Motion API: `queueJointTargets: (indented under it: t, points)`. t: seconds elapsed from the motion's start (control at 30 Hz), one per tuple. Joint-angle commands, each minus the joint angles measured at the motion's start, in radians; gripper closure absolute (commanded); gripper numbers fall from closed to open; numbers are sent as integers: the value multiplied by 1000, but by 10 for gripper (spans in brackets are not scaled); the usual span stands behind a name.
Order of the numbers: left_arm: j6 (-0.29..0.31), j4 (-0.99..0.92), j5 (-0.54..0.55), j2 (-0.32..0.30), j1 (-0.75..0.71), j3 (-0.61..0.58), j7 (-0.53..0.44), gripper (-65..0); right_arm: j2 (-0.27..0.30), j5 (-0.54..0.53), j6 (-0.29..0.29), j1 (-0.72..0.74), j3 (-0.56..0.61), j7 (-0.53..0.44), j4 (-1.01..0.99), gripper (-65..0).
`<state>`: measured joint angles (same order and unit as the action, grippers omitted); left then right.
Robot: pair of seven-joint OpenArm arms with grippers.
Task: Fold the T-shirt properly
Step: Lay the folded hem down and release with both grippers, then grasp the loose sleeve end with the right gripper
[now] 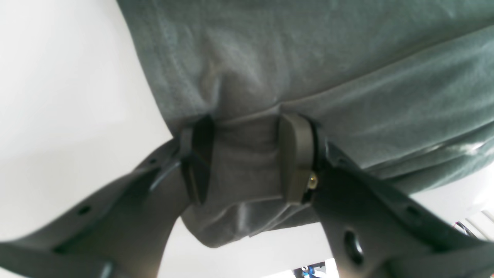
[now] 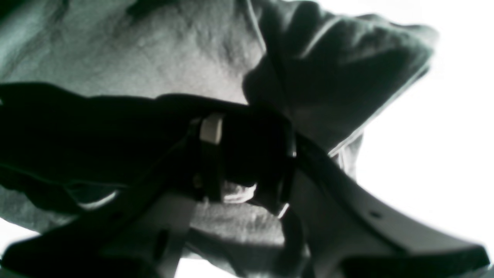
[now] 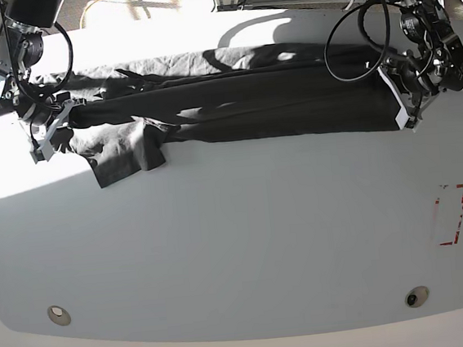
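Charcoal-black, wrinkled cotton T-shirt lies stretched in a long band across the far side of the white surface, one sleeve spilling forward near the right hand. Left hand is part open over a bunched fold of cloth; right hand is clamped on the opposite end. Keeping both ends level and taut should give a straight crease. Wide bare room lies toward the near edge; the far edge is close behind.
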<state>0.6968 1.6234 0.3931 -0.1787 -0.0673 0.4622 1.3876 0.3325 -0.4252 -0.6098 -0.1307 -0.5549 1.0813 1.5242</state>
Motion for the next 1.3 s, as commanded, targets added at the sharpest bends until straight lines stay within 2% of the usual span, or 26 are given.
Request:
queueJointTargets:
  t: [0.0, 0.13, 0.2, 0.23, 0.33, 0.43, 0.6, 0.87, 1.27]
  points:
    - [1, 21, -7, 9, 17, 0, 9, -247, 32, 13, 11, 21, -12, 43, 69, -200]
    - [1, 48, -9, 23, 25, 4, 9, -247, 38, -8, 12, 30, -14, 95, 184, -338]
    - [1, 68, -9, 23, 30, 4, 9, -247, 33, -13, 14, 35, -14, 102, 230, -430]
    - [1, 79, -9, 25, 31, 4, 9, -247, 32, -14, 14, 45, -7, 102, 255, -498]
    - [1, 108, -9, 28, 33, 4, 9, -247, 15, -13, 14, 85, 3, 102, 261, -606]
    - [1, 130, -9, 29, 33, 4, 9, -247, 14, -11, 14, 133, 22, 102, 223, -609]
    - [1, 174, -7, 29, 34, 4, 9, -247, 15, -11, 14, 227, 48, 92, 51, -574]
    - [1, 219, -7, 23, 33, 7, 9, -247, 17, -11, 8, 305, 86, -13, -152, -569]
    - [1, 223, -7, 21, 28, 48, 9, -247, 21, -18, 11, 309, 183, -69, -235, -569]
